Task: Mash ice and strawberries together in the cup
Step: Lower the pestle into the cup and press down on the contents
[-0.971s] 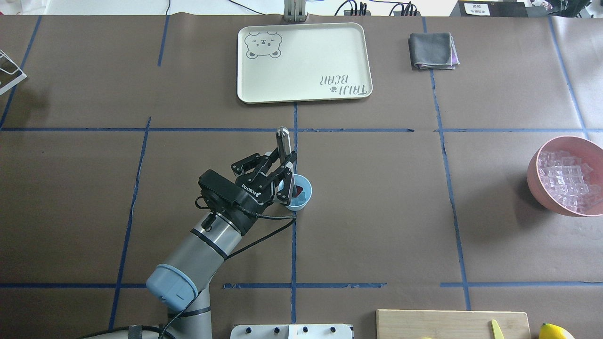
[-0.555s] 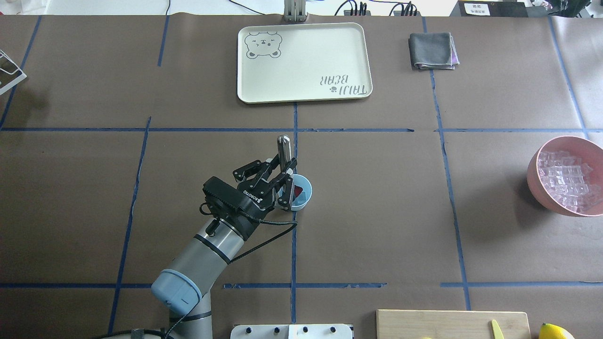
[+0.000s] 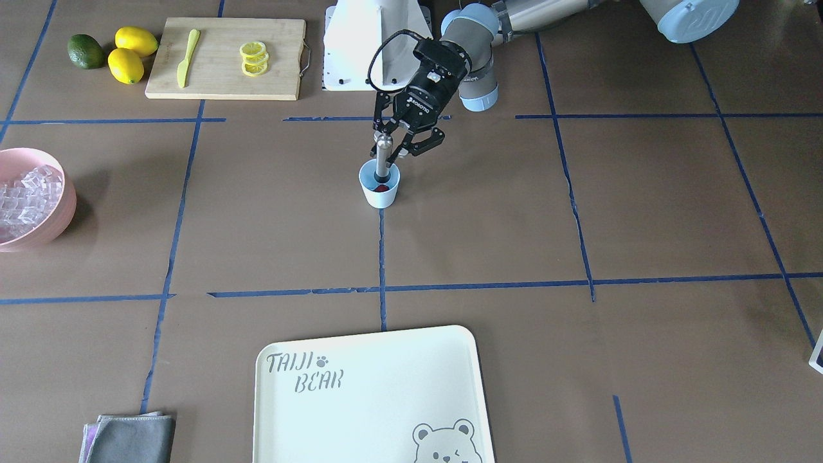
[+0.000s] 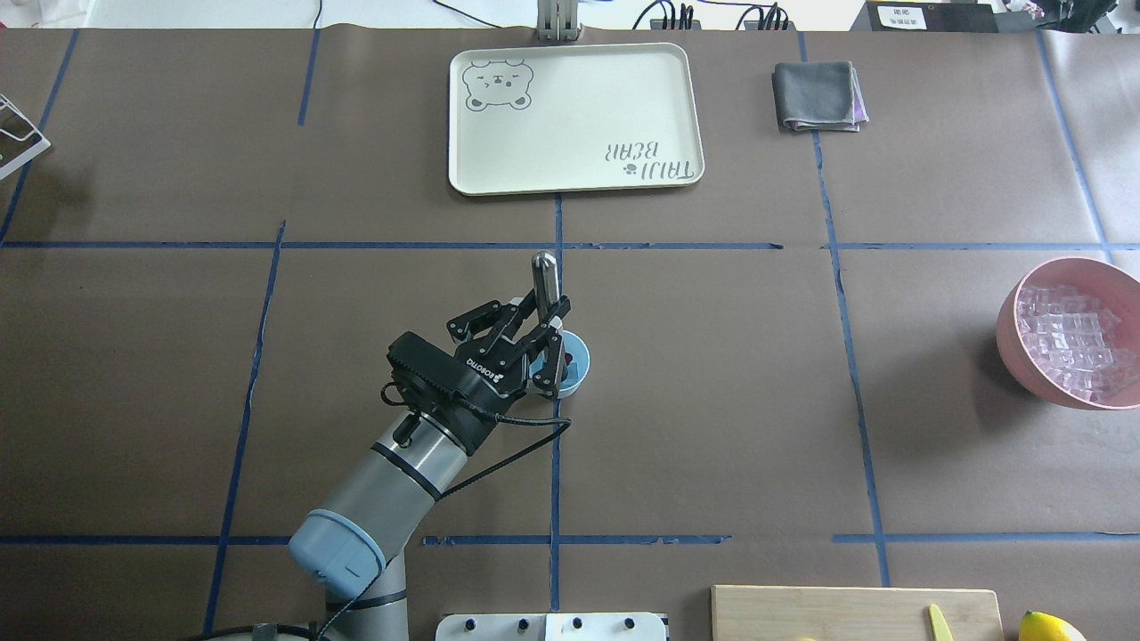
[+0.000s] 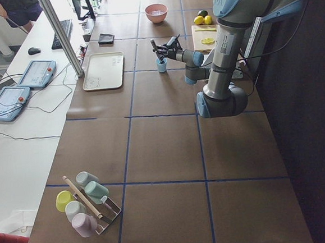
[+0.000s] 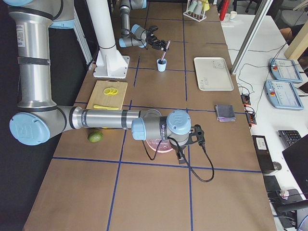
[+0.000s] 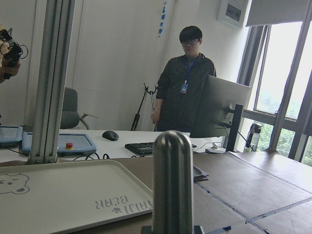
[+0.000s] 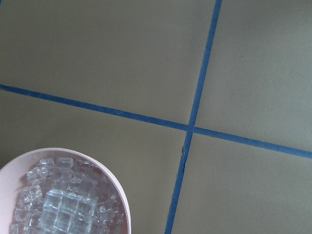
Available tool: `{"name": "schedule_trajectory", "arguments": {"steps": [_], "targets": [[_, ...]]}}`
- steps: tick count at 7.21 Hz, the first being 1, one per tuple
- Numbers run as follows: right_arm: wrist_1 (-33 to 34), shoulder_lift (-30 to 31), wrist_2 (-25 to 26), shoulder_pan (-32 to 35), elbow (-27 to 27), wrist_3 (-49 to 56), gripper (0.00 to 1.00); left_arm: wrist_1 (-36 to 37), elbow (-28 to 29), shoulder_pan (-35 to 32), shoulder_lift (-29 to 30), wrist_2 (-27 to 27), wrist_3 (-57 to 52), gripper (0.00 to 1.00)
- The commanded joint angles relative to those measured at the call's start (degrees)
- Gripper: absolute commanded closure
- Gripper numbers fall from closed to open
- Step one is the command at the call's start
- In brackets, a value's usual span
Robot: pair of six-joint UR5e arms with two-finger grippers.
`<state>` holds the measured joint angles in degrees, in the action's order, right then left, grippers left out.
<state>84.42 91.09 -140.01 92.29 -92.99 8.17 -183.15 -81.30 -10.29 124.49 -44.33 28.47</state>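
Left fingers (image 4: pixel 550 363) clamped on metal pestle (image 4: pixel 545 280) | pestle tip inside cup (image 3: pixel 379 195)

Left arm (image 4: pixel 401 472) reaches forward to table centre, left gripper (image 3: pixel 388 152) about level, fingers clamped on a metal rod (image 4: pixel 545 280). Right arm (image 6: pixel 106 119) stretched out level, wrist facing down, jaws wide open

Left gripper (image 3: pixel 388 145) clamps a metal muddler (image 3: pixel 383 158) — tip inside the cup (image 3: pixel 379 195)
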Motion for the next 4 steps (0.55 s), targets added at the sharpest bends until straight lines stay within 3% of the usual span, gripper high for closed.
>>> {"name": "schedule_trajectory", "arguments": {"steps": [1,3,4], "targets": [[0.0,0.0,0.1,0.0,0.1,0.0,0.01,1.8,-6.7,-1.0,-0.3,-1.2,-0.2,1.00],[0.0,0.0,-0.1,0.0,0.7,0.0,0.01,11.1,-20.1,-2.4,-3.6,-4.1,0.0,1.00],[0.0,-0.1,-0.1,0.0,0.7,0.0,0.01,14.2,-23.3,-5.7,-3.2,-6.9,1.4,1.00]]}}
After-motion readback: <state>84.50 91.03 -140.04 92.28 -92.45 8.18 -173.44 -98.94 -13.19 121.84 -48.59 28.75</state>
